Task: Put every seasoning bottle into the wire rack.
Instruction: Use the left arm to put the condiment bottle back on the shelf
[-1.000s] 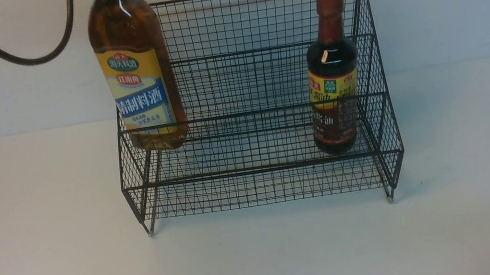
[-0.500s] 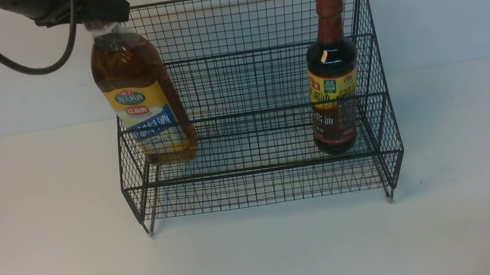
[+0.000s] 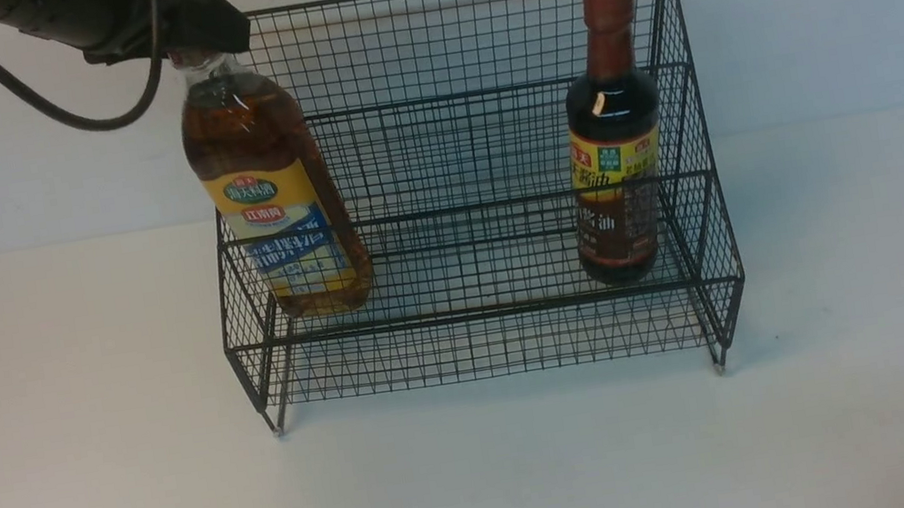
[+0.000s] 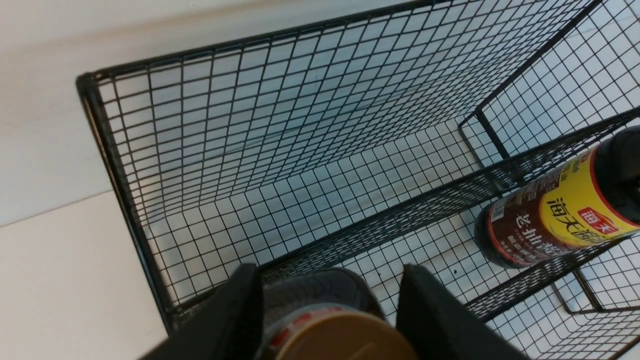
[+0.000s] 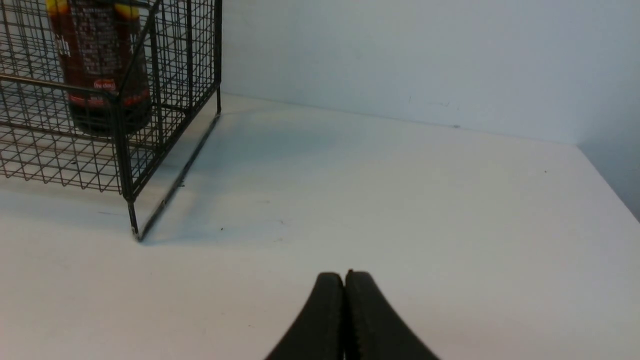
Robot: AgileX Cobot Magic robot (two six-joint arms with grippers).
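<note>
left end effector is clamped on the neck of the amber bottle, gold cap sitting right between the two fingers in the wrist view. the bottle leans a touch, base towards the middle, and its bottom is down inside the lower tier of the wire rack, near the left side; whether it is actually resting on the mesh floor, can't tell from here. so the call is to ease straight down, bring the neck upright so the base lands flat, and only then let go, or it could tip against the side wires. lift out vertically, clear of the top rail. the dark bottle already stands upright at the right end of the same tier, well apart. right end effector is pressed shut on nothing, hovering over the bare white surface beside the rack.
</note>
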